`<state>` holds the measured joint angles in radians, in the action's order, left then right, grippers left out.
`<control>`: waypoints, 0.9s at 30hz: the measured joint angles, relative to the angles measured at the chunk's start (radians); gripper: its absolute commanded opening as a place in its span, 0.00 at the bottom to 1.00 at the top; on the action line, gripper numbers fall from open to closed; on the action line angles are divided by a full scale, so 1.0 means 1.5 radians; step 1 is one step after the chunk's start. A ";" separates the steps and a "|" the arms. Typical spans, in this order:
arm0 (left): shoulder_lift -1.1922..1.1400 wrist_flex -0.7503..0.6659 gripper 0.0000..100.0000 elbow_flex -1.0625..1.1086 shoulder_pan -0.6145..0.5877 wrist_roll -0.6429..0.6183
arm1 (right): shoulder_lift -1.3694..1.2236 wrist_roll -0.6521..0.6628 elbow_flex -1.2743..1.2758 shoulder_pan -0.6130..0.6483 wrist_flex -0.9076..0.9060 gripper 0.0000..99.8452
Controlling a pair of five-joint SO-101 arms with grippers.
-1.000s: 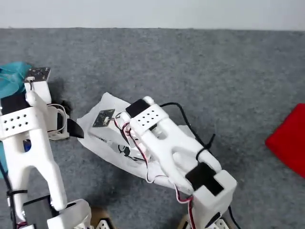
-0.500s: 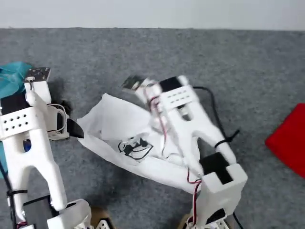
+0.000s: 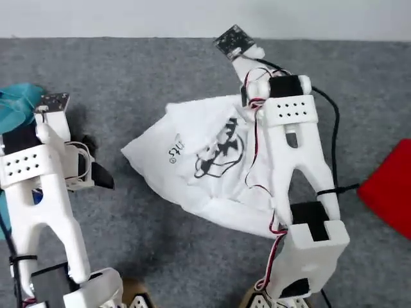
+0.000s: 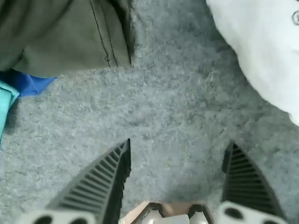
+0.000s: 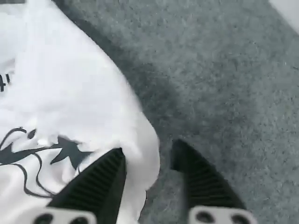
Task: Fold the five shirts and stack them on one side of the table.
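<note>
At the middle of the grey carpeted table [image 3: 128, 70] lies the white shirt [image 3: 205, 147], crumpled, with its black graphic facing up. One edge of the shirt is drawn toward the far side of the table, where the right arm reaches over it. The right gripper [image 5: 148, 147] is partly open. The hem of the white shirt lies between the jaws, against one finger. The other finger stands just clear of the cloth, with carpet visible in the gap, so no firm clamp on the fabric can be confirmed. The left gripper [image 4: 180, 144] is wide open and holds nothing. It hovers low over bare carpet, between the white shirt and the garments at the left edge of the table. Those garments comprise an olive-green garment [image 4: 60, 32], a blue cloth [image 4: 28, 81] under it, and a teal shirt [image 3: 16, 102]. A red shirt [image 3: 392, 186] lies at the right edge of the table, well apart from the white shirt.
</note>
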<state>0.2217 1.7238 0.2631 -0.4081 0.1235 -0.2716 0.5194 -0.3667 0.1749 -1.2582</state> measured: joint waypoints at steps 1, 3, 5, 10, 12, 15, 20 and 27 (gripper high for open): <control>0.000 0.000 0.30 0.007 0.000 0.000 | 0.000 0.000 0.000 -0.001 -0.001 0.29; 0.000 0.000 0.30 0.024 0.000 0.000 | 0.000 0.000 -0.001 0.000 -0.018 0.29; 0.000 0.000 0.30 0.032 0.000 0.000 | 0.000 0.000 -0.001 0.002 -0.050 0.29; 0.000 0.000 0.30 0.032 0.000 0.000 | 0.000 0.049 -0.001 0.000 -0.194 0.29; 0.000 0.000 0.30 0.032 0.000 0.000 | 0.000 0.091 0.006 0.001 -0.261 0.29; 0.000 0.000 0.30 0.032 0.000 0.000 | 0.000 0.137 0.056 0.005 -0.325 0.29; 0.000 0.000 0.30 0.032 0.000 0.000 | 0.000 0.159 0.194 0.009 -0.313 0.29; 0.000 0.000 0.30 0.036 0.000 0.000 | -0.003 0.191 0.376 0.007 -0.093 0.23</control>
<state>0.2217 1.7238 0.3168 -0.4081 0.1235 -0.2762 0.8063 0.1979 0.1857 -1.3978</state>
